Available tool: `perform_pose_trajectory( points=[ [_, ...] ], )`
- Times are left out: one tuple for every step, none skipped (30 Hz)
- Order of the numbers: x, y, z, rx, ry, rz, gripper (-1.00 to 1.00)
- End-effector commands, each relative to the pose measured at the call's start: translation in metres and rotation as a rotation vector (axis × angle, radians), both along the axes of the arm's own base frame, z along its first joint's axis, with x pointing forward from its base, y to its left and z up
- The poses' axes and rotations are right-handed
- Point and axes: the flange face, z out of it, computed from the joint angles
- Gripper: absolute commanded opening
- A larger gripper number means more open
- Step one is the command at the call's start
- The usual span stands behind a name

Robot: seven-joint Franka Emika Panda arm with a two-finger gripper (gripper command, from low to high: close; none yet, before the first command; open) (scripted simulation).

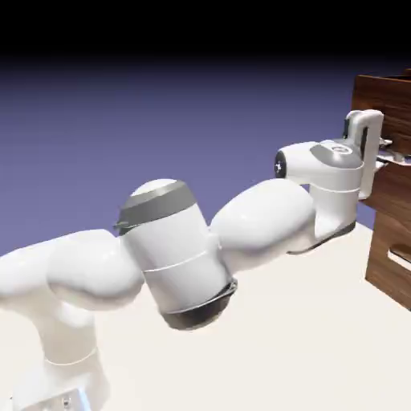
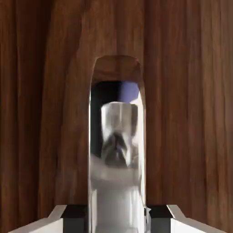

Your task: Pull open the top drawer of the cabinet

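Top drawer (image 1: 384, 90) handle (image 2: 116, 150) between fingers of level, outstretched hand (image 1: 385, 154), apparently clamped on it.

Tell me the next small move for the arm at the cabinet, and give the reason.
Probably close the pincer on the shiny metal bar handle, then pull straight back. In the hand view the handle stands between the two grey fingertips, against the dark reddish-brown wood-grain drawer front. In the exterior view the hand is already at the tall wood-grain cabinet.

The pale table (image 1: 305, 321) carries the cabinet (image 1: 391, 233).
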Motion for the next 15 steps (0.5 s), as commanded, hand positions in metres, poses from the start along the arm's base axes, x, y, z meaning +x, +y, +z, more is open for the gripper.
perform_pose_trajectory(
  points=[
    [-0.009, 0.0, 0.0, 0.0, 0.001, 0.0, -1.0],
    [-0.019, 0.0, 0.0, 0.0, 0.001, 0.0, -1.0],
    [-0.028, 0.0, 0.0, -0.001, 0.0, 0.001, -1.0],
    [-0.03, 0.001, 0.001, -0.001, -0.002, 0.001, -1.0],
    [-0.03, 0.001, 0.001, -0.001, -0.004, 0.001, -1.0],
    [-0.029, 0.001, 0.001, -0.001, -0.004, 0.001, -1.0],
    [-0.028, 0.001, 0.001, -0.001, -0.003, 0.0, -1.0],
    [-0.03, 0.0, 0.0, 0.0, 0.0, 0.0, -1.0],
    [-0.039, 0.0, 0.0, 0.0, 0.001, 0.0, -1.0],
    [-0.05, 0.0, 0.0, 0.0, 0.001, 0.0, -1.0],
    [-0.06, 0.0, 0.0, 0.0, 0.001, 0.0, -1.0],
    [-0.064, 0.0, 0.0, 0.0, 0.001, 0.0, -1.0],
    [-0.064, 0.0, 0.0, 0.0, 0.001, 0.0, 1.0],
    [-0.064, 0.0, 0.0, 0.0, 0.001, 0.0, 1.0],
    [-0.075, -0.001, 0.0, 0.001, 0.0, 0.0, 1.0]
  ],
)
